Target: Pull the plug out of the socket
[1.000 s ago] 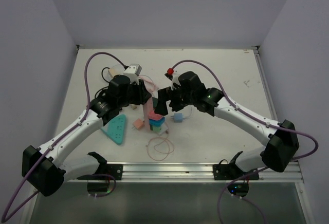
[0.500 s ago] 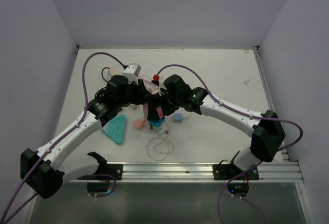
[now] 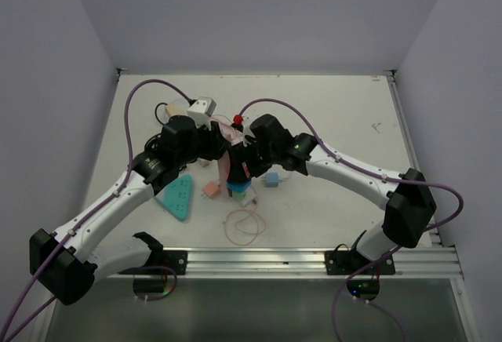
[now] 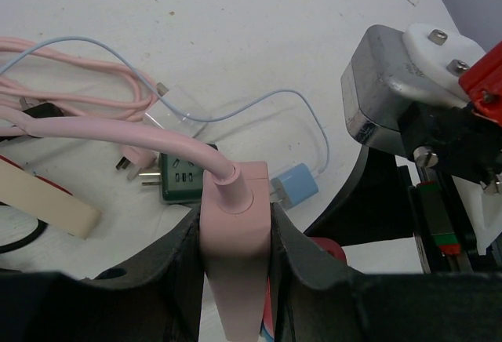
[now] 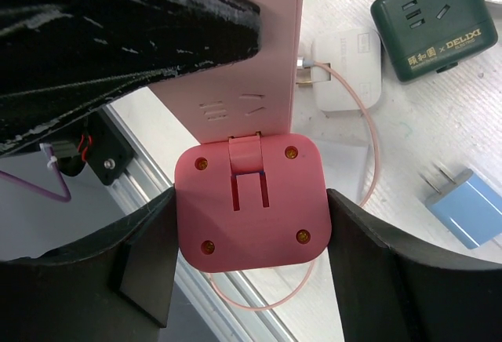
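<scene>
while your left gripper point(image 4: 235, 238) was clamped on the pink socket strip point(image 5: 251, 60) just below its pink cable point(image 4: 118, 134), holding it tilted up off the table point(image 3: 345, 107), your right gripper point(image 5: 251, 260) sat around the pink plug point(image 5: 251, 201) at the strip's other end. both right fingers point(image 5: 145, 256) pressed on the plug's opposite sides, so it was grasped. plug was seated on the strip's face, beside the socket slots. green adapter point(image 5: 431, 20), white charger point(image 5: 349, 71) and blue adapter point(image 5: 467, 209) lay on the table underneath.
</scene>
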You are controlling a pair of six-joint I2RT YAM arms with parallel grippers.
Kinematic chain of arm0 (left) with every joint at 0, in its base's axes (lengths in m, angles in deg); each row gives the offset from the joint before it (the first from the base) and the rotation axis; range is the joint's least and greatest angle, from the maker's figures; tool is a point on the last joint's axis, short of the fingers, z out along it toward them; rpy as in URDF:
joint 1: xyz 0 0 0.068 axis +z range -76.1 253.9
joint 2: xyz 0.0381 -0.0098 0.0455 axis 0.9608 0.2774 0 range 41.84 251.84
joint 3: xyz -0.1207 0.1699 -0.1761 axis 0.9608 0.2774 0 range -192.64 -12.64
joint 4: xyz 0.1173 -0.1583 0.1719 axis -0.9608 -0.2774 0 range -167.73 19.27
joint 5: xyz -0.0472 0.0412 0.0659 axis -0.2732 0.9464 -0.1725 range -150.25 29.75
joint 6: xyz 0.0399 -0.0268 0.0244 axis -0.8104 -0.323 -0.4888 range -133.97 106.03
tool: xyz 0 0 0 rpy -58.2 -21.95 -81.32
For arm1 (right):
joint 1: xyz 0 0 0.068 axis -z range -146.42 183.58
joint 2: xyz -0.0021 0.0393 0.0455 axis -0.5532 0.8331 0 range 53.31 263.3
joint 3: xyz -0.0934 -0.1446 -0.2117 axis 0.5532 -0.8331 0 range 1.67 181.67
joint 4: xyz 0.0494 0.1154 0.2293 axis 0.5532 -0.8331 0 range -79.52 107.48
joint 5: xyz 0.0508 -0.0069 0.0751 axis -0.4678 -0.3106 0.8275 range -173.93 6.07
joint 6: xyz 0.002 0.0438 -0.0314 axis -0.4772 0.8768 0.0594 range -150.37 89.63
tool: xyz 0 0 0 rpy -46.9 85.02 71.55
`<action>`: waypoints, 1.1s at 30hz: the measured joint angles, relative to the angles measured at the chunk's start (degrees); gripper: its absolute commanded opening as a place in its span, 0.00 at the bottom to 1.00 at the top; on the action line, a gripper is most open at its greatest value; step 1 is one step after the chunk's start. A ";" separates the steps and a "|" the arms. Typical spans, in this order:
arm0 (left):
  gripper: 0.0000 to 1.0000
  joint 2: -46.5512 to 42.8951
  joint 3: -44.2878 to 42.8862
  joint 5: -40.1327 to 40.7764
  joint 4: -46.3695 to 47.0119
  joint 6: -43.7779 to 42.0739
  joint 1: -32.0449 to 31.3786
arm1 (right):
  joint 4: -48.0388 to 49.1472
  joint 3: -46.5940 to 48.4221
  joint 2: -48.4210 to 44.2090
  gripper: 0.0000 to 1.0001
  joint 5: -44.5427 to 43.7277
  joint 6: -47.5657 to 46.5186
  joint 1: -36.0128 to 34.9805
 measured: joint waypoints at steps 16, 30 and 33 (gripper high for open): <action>0.00 1.16 -1.60 16.00 -2.89 -8.37 7.04 | -9.77 -4.24 -14.10 0.00 -3.72 -2.08 -0.15; 0.00 -1.66 -7.37 4.92 -4.85 -4.00 7.19 | -2.23 -19.37 -10.38 0.21 -21.00 -2.01 5.44; 0.00 -2.99 -6.51 2.36 -5.29 -2.49 7.19 | 2.84 -19.34 -6.95 0.45 -22.38 -2.23 5.86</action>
